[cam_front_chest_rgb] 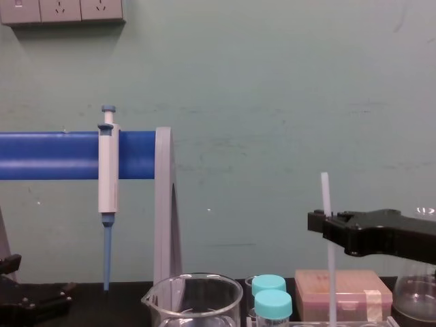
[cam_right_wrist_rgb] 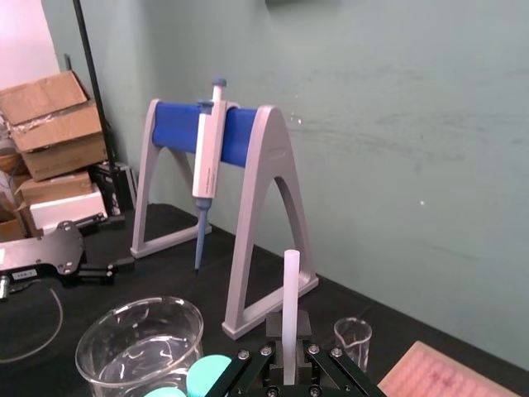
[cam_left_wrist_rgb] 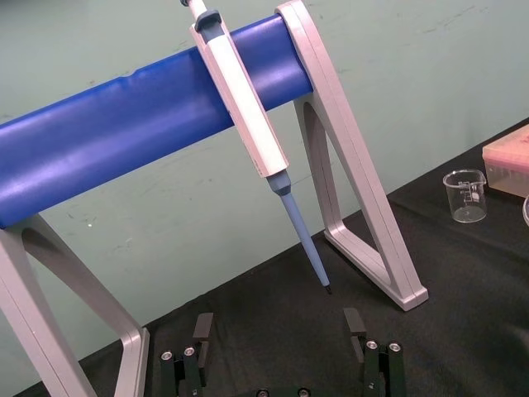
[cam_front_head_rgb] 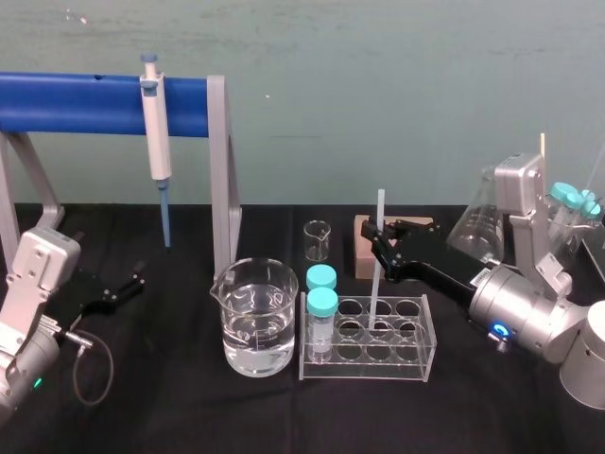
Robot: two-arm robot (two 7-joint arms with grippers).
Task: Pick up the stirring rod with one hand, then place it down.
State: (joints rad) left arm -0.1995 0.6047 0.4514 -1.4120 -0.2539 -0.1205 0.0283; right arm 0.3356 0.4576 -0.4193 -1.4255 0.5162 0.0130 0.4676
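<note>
The stirring rod is a thin white translucent stick, held nearly upright over the clear tube rack. My right gripper reaches in from the right and is shut on the rod a little above its middle. In the right wrist view the rod rises from between the black fingers. From the chest view the rod stands up past the black jaws. Its lower end reaches down among the rack's holes; I cannot tell whether it touches. My left gripper rests open at the far left of the table, its fingers spread wide.
A beaker of water stands left of the rack, which holds two teal-capped tubes. A small empty beaker and a pink box sit behind. The white-and-blue pipette hangs on the blue-barred stand. A flask stands at the right.
</note>
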